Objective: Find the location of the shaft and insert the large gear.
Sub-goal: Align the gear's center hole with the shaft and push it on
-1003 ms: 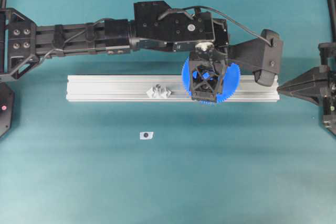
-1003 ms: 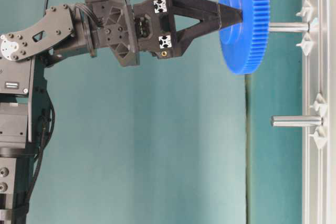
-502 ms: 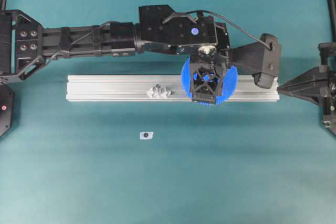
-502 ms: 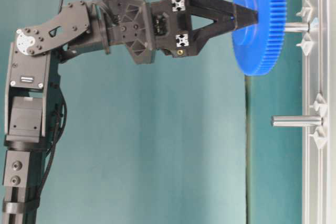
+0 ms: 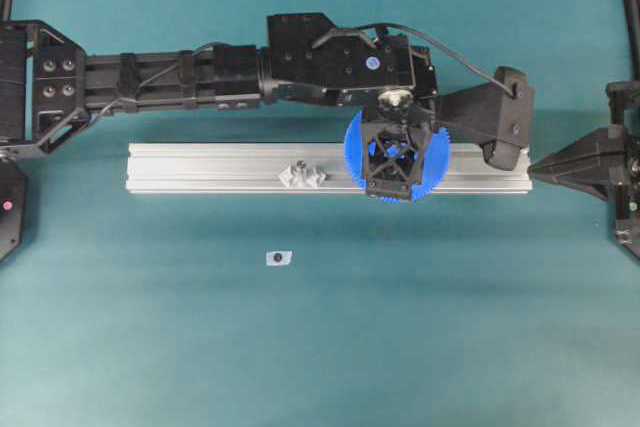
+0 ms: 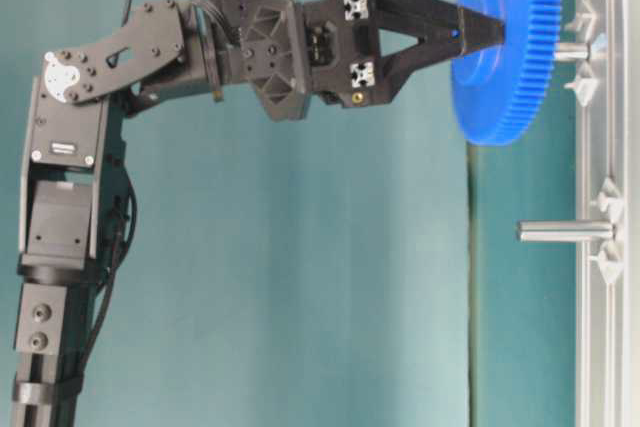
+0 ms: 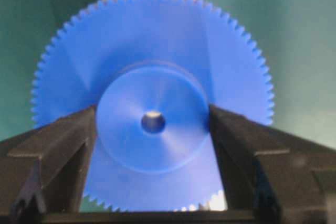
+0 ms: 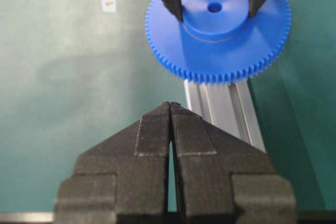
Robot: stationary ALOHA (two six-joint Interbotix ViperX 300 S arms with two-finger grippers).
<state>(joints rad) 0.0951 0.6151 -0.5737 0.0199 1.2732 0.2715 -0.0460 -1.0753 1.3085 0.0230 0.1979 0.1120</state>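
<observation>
The gear (image 6: 505, 42) has moved further along the shaft (image 6: 571, 50) toward the rail (image 6: 605, 247) than a second ago: in the table-level view less bare shaft now shows between the blue disc and the rail, and the left arm has stretched out more. In the overhead view the change is slight.

One gear is in the scene, clamped at its round hub by the left gripper (image 7: 152, 124), one finger (image 7: 68, 135) on each side of the hub. Through the centre hole the wrist view shows something pale. The gear sits over the rail's right part, wider than the rail.

Two metal pegs stand out from the rail in the table-level view: the shaft carrying the gear and a second, bare peg (image 6: 565, 231) further along, toward the rail's middle. Each has a pair of clear pieces at its foot.

One silver rail lies across the middle of the table (image 5: 300, 347). One small white tag (image 5: 278, 258) with a dark dot lies on the table between the rail and the near edge.

The right gripper (image 8: 171, 114) has its fingers pressed together, holding nothing, just off the rail's right end.
</observation>
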